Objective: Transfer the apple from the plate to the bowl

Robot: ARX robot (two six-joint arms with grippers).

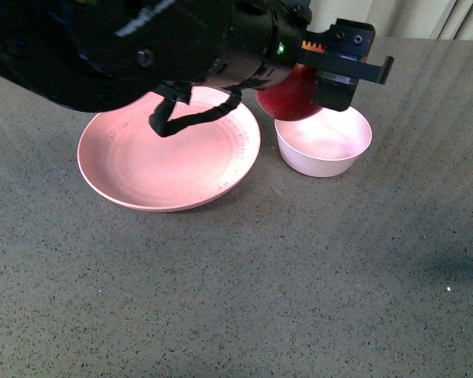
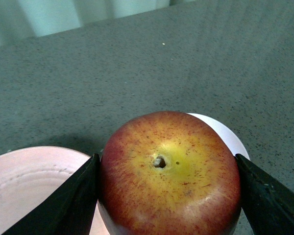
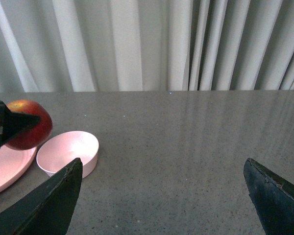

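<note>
My left gripper (image 1: 301, 88) is shut on the dark red apple (image 1: 290, 99) and holds it in the air, off the plate. In the left wrist view the apple (image 2: 167, 171) shows its yellow stem dimple, with a black finger pressed against each side. It hangs over the edge of the small pale bowl (image 1: 325, 143) on the side facing the wide pink plate (image 1: 165, 157), which holds nothing. The right wrist view shows the apple (image 3: 28, 125) just above and beside the bowl (image 3: 68, 152). My right gripper (image 3: 161, 196) is open over bare table, away from both dishes.
Plate and bowl stand side by side on a grey speckled tabletop (image 1: 299, 283). Pale curtains (image 3: 152, 44) hang behind the table's far edge. The left arm's dark body (image 1: 142, 47) and a cable loop reach over the plate's far side.
</note>
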